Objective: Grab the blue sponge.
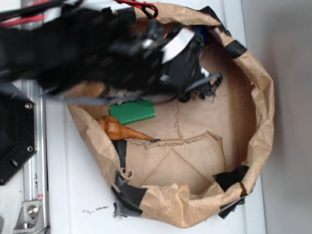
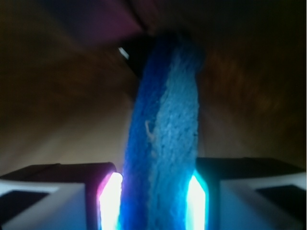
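In the wrist view the blue sponge (image 2: 163,124) stands on edge between my two lit fingers, and both pads press against its sides. The gripper (image 2: 158,199) is shut on it. In the exterior view the black arm reaches over the back left of the brown paper basin, and the gripper (image 1: 192,51) sits near the basin's far wall. Only a sliver of the blue sponge (image 1: 202,31) shows there behind the gripper; the rest is hidden by the arm.
A flat green block (image 1: 132,111) lies on the basin floor just below the arm. An orange-brown cone-like object (image 1: 118,129) lies beside it. The crumpled paper wall (image 1: 263,102), patched with black tape, rings the floor. A black mount (image 1: 14,136) sits at left.
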